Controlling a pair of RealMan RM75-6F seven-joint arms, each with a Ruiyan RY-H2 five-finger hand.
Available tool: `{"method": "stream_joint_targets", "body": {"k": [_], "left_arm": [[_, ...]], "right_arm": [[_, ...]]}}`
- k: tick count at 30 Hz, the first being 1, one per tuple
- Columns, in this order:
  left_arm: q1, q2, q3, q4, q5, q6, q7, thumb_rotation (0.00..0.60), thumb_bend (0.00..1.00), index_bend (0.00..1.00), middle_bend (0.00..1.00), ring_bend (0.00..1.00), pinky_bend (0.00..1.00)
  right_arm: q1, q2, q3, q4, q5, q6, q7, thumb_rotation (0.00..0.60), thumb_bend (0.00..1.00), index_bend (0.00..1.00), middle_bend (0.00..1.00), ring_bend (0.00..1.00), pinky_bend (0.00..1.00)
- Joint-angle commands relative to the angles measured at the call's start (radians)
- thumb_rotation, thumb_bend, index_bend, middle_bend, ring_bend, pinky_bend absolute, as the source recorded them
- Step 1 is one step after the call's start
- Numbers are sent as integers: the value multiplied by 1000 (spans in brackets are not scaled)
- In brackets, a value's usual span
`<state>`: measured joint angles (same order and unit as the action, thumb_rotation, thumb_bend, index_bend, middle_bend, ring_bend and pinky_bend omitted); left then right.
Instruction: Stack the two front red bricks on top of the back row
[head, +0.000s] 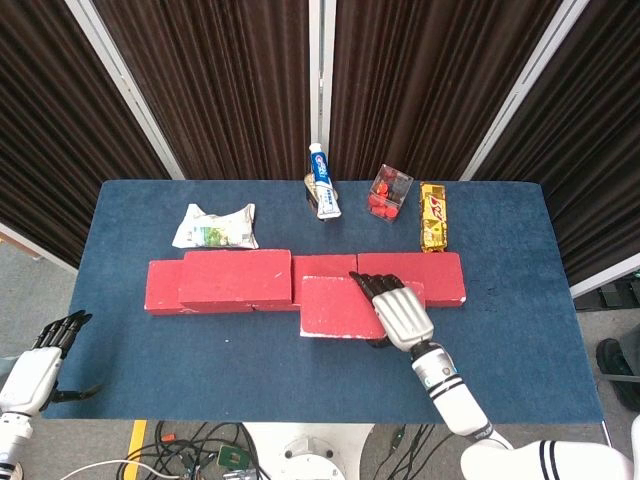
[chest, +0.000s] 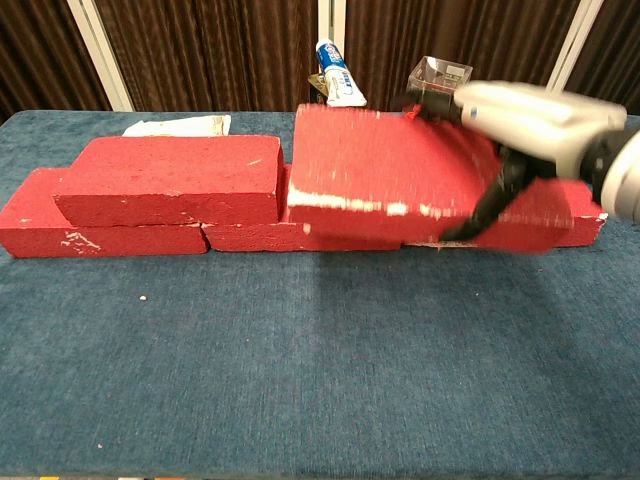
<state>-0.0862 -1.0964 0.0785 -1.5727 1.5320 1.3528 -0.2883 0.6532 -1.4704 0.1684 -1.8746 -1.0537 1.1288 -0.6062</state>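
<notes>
Chest view shows my right hand (chest: 530, 125) holding a red brick (chest: 400, 175) up off the blue table (chest: 300, 350), fingers over its top and thumb under its front edge. It hangs over the back row (head: 430, 275), at 12 o'clock from me. Another brick (chest: 165, 180) already sits on that row at 11 o'clock. My left hand (head: 40, 360) hangs off the table's near left corner, fingers spread, holding nothing. Farther back stand a toothpaste tube (head: 320, 180) and a clear box (head: 390, 192).

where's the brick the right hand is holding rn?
The lifted brick is gripped by the right hand, centre-right in the head view, over the back row, beside the stacked brick.
</notes>
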Motion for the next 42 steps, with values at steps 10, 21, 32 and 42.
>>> {"method": "stream_joint_targets", "body": {"k": [10, 21, 32, 42], "left_arm": [[-14, 11, -11, -10, -9, -19, -19, 600, 2, 0, 0, 0, 0], [-28, 16, -28, -18, -24, -33, -24, 600, 1, 0, 0, 0, 0], [-29, 4, -33, 2, -24, -28, -34, 600, 1, 0, 0, 0, 0], [-29, 2, -32, 5, -26, -33, -40, 600, 1, 0, 0, 0, 0]], "right_arm": [[183, 95, 116, 182, 196, -277, 63, 600, 54, 0, 239, 186, 128], [283, 19, 87, 383, 222, -423, 151, 600, 54, 0, 240, 186, 110], [297, -26, 59, 426, 187, -442, 254, 600, 54, 0, 236, 186, 92], [311, -35, 42, 442, 188, -428, 278, 600, 54, 0, 236, 186, 75]]}}
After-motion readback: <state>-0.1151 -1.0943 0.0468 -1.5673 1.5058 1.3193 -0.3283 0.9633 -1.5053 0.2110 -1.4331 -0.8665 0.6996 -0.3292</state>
